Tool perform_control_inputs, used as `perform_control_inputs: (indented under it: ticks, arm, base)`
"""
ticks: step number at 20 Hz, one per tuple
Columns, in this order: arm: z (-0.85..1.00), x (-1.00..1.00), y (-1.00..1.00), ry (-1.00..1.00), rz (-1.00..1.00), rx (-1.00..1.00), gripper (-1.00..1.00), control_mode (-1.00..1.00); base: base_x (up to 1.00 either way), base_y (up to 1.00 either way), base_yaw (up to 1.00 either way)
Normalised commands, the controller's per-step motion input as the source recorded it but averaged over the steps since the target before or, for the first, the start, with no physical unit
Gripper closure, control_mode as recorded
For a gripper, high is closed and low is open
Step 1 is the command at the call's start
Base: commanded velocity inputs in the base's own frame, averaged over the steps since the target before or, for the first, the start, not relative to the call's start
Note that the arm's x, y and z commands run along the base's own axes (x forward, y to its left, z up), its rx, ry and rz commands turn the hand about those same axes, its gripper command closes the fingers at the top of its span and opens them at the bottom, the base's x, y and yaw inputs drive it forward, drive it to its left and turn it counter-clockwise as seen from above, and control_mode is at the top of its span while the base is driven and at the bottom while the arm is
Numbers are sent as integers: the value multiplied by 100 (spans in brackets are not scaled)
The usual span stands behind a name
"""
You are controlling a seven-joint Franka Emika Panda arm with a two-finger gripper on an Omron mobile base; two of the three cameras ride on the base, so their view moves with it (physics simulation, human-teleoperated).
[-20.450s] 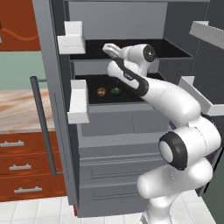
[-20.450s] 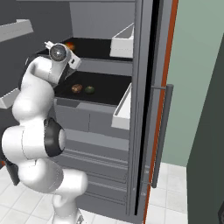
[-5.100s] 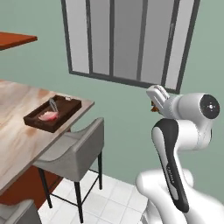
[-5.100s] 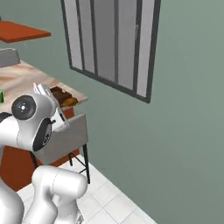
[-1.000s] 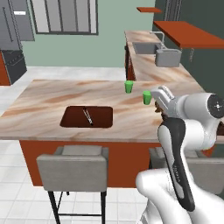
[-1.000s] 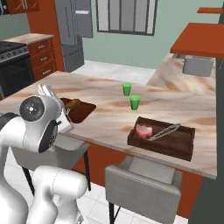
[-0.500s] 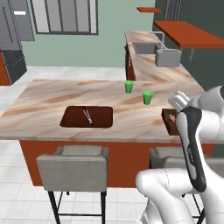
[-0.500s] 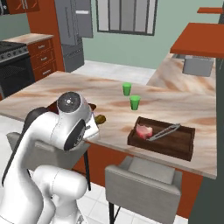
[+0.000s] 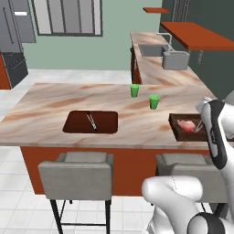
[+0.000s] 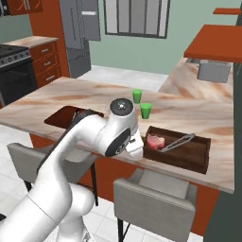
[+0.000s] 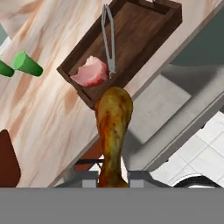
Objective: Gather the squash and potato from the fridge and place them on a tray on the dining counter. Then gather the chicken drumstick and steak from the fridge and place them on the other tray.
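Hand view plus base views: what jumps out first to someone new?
In the hand view, a golden-brown chicken drumstick rises from the gripper, which is shut on its thin end, just short of a dark reddish-brown tray. That tray sits at the edge of the beige marbled dining counter, already holding a salmon-pink steak and metal tongs. Two small green cups stand mid-counter.

Wooden tray (image 11: 144, 30), marbled stone counter (image 11: 48, 105), seemingly polished.

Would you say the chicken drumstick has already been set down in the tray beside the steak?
No, the chicken drumstick is in the gripper, short of the tray holding the steak.
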Motion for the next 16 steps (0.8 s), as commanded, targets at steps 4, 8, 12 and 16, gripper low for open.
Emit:
perform_control_inputs:
  ticks: [4, 8, 12, 16]
  arm:
    - [-53, 57, -84, 6, -3, 0, 100, -100]
    - [-58, 72, -67, 11, 0, 0, 100, -100]
    - [-38, 58, -59, 5, 0, 0, 100, -100]
    - [-17, 26, -73, 0, 0, 0, 100, -100]
  base:
    - [0, 0, 0]
    - [0, 0, 0]
    - [0, 0, 0]
    - [0, 0, 0]
